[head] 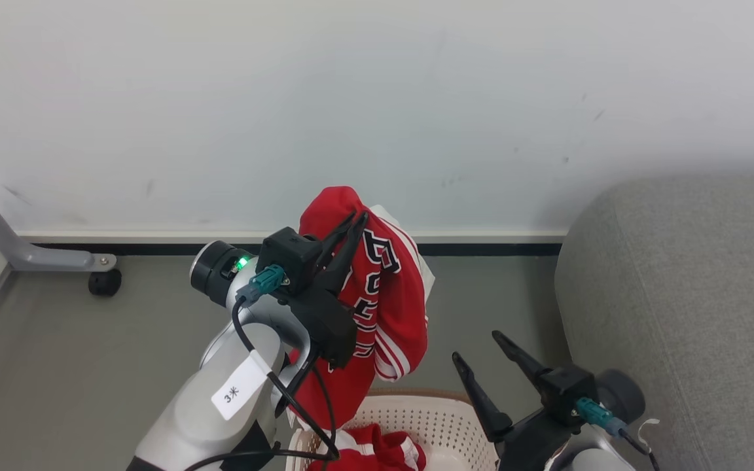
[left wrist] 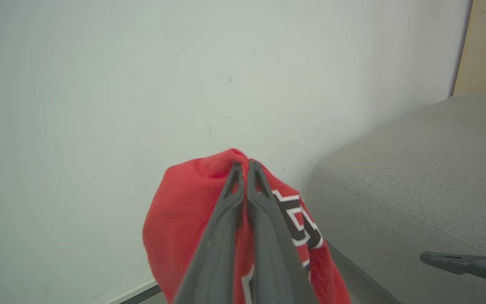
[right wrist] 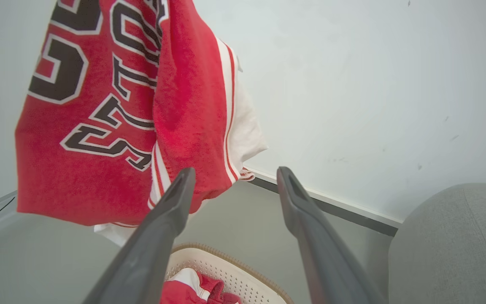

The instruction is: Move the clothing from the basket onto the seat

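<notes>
Closest to the robot, at the bottom edge of the head view, the basket [head: 439, 418] sat on the floor, cut off by the frame, with a second red garment [head: 377, 451] bunched inside it. Just right of it hovered the right gripper [head: 476, 345], its two fingers spread wide with nothing between them, pointing up and to the left. The left forearm angled up from the lower left and carried a white tag [head: 233, 392] reading "3米". At its end the left gripper [head: 359, 219] pointed toward the wall, fingers pinched tight on the bunched top of a red jersey [head: 393, 307]. The jersey hung above the basket, its lower end hidden behind the arm. Black block letters edged in white ran down it, but folds broke them up and no word could be read. White stripes trimmed its hem. Farther right stood the grey sofa [head: 678, 294], partly out of frame. Beyond lay the white wall [head: 377, 98], with a grey metal leg on a black caster [head: 105, 282] at far left.
</notes>
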